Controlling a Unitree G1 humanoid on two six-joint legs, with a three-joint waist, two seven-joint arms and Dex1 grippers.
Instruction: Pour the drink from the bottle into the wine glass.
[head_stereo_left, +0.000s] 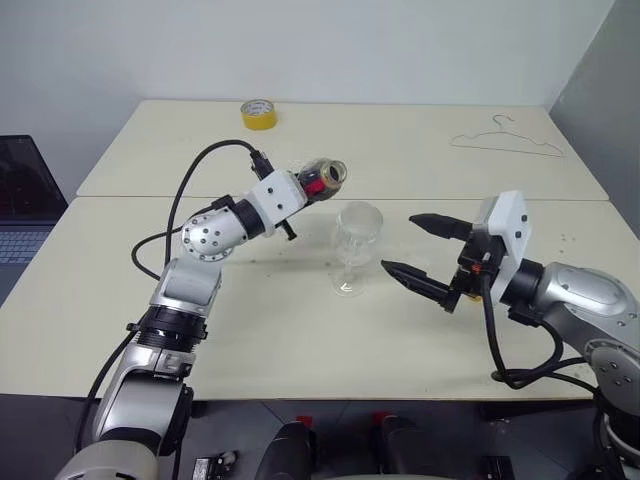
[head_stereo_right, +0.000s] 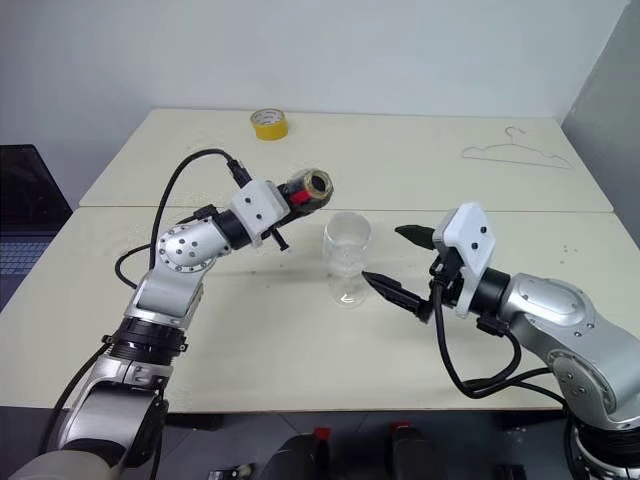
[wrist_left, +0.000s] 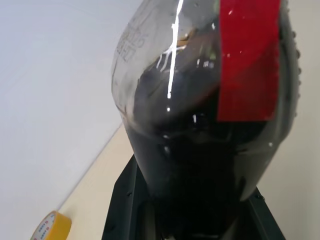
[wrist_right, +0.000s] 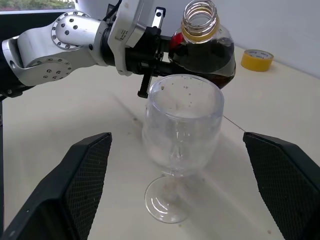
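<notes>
Right wrist view: left claw (wrist_right: 165, 52) tilts bottle (wrist_right: 202, 47) (uncapped) above wine glass (wrist_right: 181, 135).

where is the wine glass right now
The wine glass stands upright mid-table in the head views, between both arms: the tilted bottle in the left claw sits just behind-left of it, the open right claw beside it.

Bottle tipped, glass empty.
Uncapped bottle (wrist_right: 202, 42) of dark drink (wrist_right: 207, 60) lies nearly level just behind upright clear wine glass (wrist_right: 181, 135).
</notes>
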